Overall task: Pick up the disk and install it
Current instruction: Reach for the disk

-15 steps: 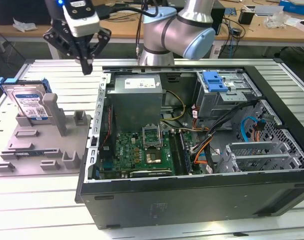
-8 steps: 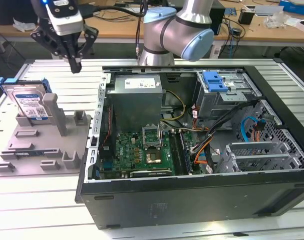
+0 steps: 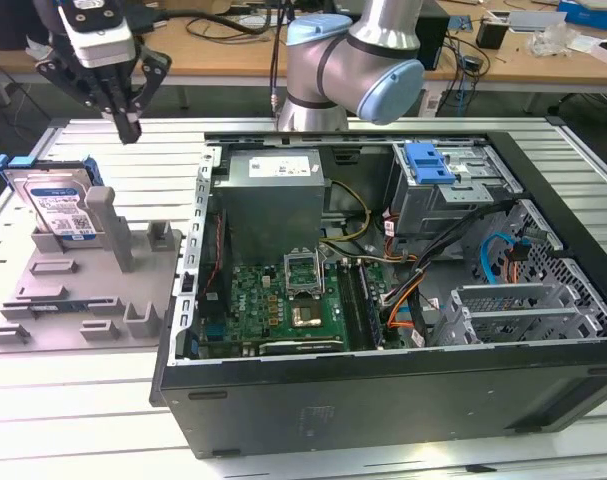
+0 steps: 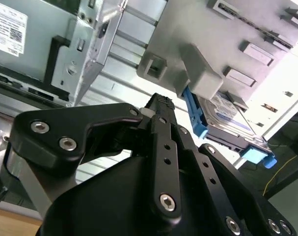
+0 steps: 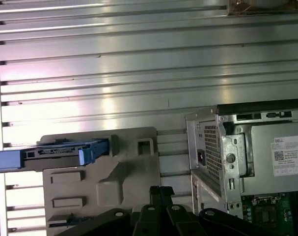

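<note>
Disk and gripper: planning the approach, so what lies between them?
Nothing: in the exterior view, only open air separates the gripper from the disk.

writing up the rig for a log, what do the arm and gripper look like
The arm is silver-grey metal tubing with rounded light-blue joint caps. The gripper is matte black, built of angular linkage bars with silver screw heads, tapering to narrow ribbed tips.
</note>
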{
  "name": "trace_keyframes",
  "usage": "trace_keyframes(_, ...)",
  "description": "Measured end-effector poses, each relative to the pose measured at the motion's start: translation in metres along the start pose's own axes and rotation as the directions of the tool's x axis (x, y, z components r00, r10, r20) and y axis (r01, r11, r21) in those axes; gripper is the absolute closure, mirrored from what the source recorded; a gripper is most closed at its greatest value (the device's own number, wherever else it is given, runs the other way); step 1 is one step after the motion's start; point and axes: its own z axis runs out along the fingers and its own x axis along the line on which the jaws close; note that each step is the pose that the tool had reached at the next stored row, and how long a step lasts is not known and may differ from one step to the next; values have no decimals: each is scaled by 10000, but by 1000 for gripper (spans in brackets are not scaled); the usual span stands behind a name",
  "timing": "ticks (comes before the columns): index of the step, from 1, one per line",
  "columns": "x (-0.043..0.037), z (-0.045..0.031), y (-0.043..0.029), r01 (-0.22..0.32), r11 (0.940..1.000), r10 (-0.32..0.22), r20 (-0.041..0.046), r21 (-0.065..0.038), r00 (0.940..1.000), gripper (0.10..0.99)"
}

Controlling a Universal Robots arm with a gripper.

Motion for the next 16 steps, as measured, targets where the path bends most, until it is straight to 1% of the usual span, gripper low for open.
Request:
trace_keyframes(11,352,31,133,-3,10000,3,-22,1,10000,980)
trace_keyframes(14,545,49,210,-1,10000,1,-36,3,10000,980)
trace_keyframes(15,575,51,222,-1,10000,1,-39,4,10000,980)
trace_keyframes(16,633,58,247,-3,10000,3,-43,3,10000,980)
